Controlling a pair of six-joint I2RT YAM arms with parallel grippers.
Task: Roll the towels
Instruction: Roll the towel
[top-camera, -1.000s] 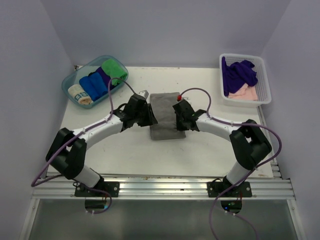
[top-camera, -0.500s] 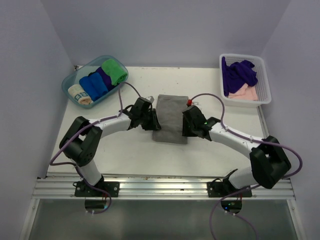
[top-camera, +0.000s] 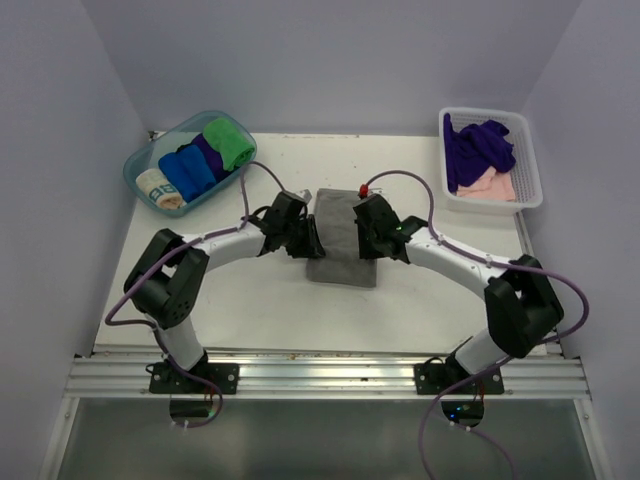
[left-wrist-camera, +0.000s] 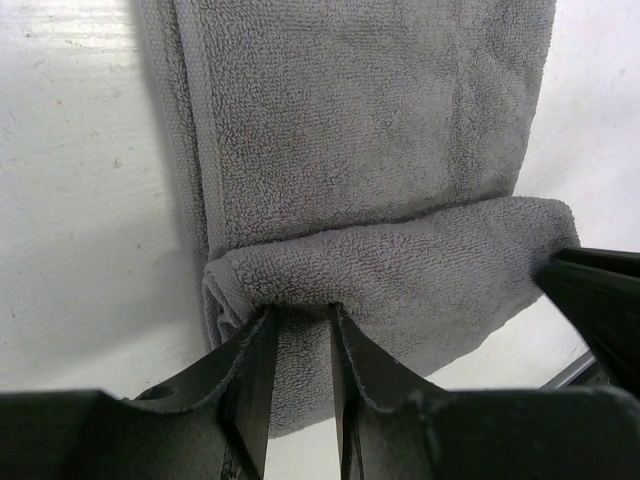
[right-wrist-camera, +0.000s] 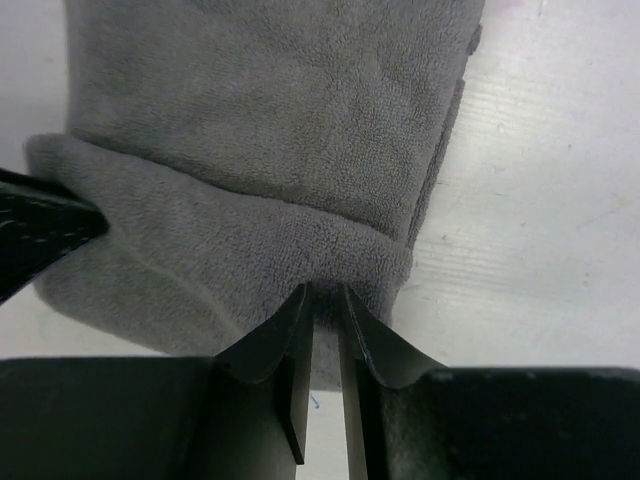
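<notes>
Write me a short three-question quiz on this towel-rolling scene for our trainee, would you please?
1. True or false: the grey towel lies completely flat on the table.
2. Where is the loose purple towel? A) draped over an arm; B) in the white basket; C) under the grey towel.
3. What does the left gripper pinch?

Key: 1 false, one end is turned over in a fold; 2 B; 3 the fold of the grey towel.
</notes>
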